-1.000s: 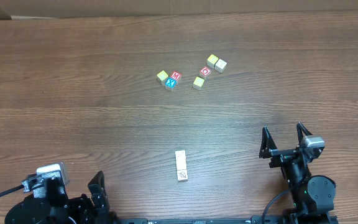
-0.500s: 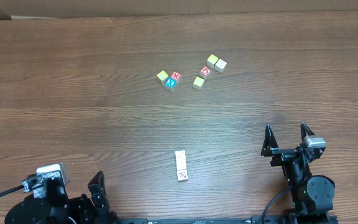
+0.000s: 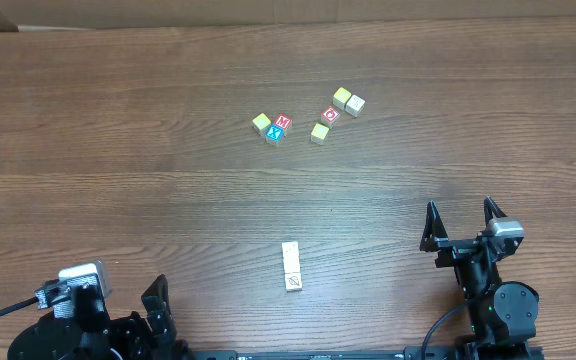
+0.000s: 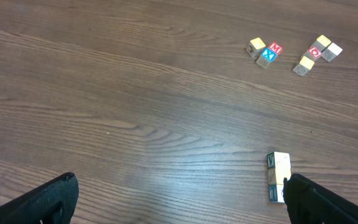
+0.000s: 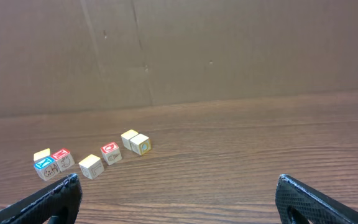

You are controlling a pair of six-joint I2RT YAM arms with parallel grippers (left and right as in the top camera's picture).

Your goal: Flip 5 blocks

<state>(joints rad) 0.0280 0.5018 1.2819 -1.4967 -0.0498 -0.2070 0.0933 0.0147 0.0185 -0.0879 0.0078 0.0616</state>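
R gripper (image 3: pixel 459 214): jaws wide, empty, well above the near-right of the table (image 3: pixel 88 150). L gripper (image 4: pixel 182 179): jaws wide, empty, at the near-left edge.

Blocks: a white row of three lies end to end, near-centre, between the arms. Seven more sit in a loose cluster (image 3: pixel 320 131) far-centre, several touching.

My call: no flip begun. Rec. I start on the row, as it's closest. Blocks are far smaller than the jaws, so I narrow first, descend straight, pinch opp. sides, roll it over, release low. Risk: nudging the touching neighbour.

Room: open wood all round the row. The cluster is tight, so approach from outside. The backboard (image 5: pixel 229 50) behind it limits far reach.
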